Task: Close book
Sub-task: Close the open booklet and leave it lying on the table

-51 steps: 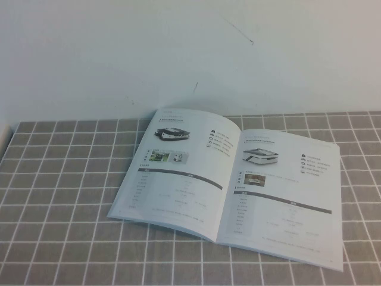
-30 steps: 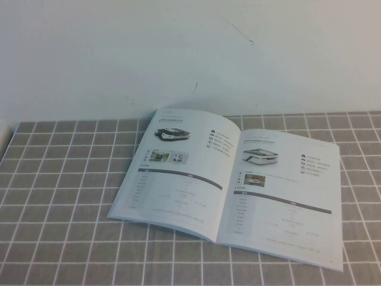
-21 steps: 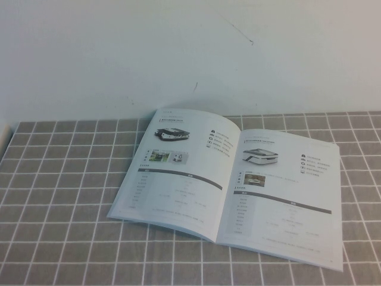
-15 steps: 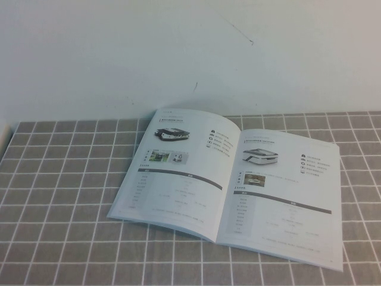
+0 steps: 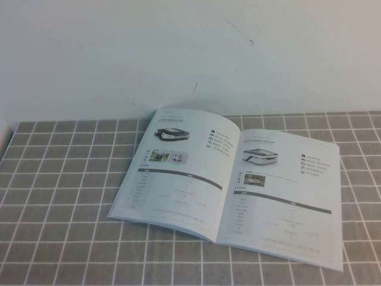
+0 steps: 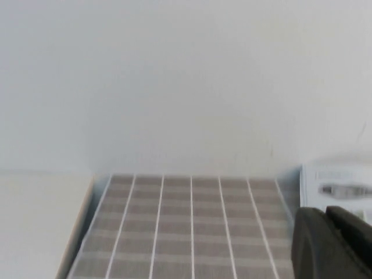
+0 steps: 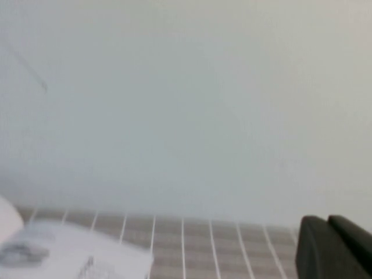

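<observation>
Grey squared cloth with thin white lines [image 5: 59,190] covers your worktop from the near edge right back to the plain white wall [image 5: 119,53]. At the far left a pale cream strip [image 5: 3,132] shows beside the cloth's edge, and your left wrist camera shows the same cream surface bordering the cloth.

The thin white-paged paper book [image 5: 232,185] lies open and face up on the cloth, right of the middle. Its far left corner is close to the wall, and its near right corner is close to the bottom of the high view. It is turned slightly, so the spine runs at a slant. Each page shows a product photo near the top, small icons beside it, dark bars and fine print too small to read. The pages rise a little toward the spine fold.

On the wall you can see a thin dark scratch [image 5: 238,28] high up and a smaller dark mark [image 5: 194,87] lower, above the book's far edge.

Your left claw [image 6: 334,244] shows only as a dark shape in its own wrist view, raised over the cloth off the book's left side and facing the wall. Your right claw [image 7: 334,247] is likewise a dark shape, raised off the book's right side and facing the wall. You cannot tell whether either claw is apart or together. Neither touches the book.
</observation>
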### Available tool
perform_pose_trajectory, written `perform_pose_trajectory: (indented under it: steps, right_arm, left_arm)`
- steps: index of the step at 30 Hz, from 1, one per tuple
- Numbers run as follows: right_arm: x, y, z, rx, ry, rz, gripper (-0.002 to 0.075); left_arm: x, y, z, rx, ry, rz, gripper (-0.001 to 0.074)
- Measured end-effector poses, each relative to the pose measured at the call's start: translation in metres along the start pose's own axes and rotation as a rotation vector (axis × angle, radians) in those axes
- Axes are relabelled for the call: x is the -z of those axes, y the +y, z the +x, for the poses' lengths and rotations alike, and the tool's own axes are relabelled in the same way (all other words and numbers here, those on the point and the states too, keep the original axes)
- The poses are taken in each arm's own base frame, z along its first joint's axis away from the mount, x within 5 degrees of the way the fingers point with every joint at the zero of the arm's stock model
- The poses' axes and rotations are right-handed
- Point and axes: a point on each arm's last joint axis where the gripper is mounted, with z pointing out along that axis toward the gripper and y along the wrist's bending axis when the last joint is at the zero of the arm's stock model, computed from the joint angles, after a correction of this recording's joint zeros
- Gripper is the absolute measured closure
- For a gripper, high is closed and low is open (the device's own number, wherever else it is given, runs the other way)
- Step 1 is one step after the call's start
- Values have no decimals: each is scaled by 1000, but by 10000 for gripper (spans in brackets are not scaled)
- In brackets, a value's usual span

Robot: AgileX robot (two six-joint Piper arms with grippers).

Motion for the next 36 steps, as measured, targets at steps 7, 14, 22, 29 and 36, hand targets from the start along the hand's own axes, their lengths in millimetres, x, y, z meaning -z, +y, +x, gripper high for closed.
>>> perform_pose_trajectory:
  steps: [7, 14, 22, 29, 36]
  right_arm:
    - [5, -2, -29, -2, -327, 26, 729]
    - [7, -3, -36, -4, -403, 32, 729]
    - [8, -3, -38, -14, -429, 32, 729]
    - [12, -7, -64, -53, -301, 23, 729]
    - [29, -14, -112, -59, -219, 26, 729]
  left_arm:
    - [7, -1, -36, 44, -404, 16, 738]
    - [19, -1, -56, 53, -659, 29, 738]
    - [22, -1, -59, 59, -706, 31, 738]
    - [22, 2, -59, 81, -707, 12, 738]
    - [14, -4, -64, 92, -442, 24, 738]
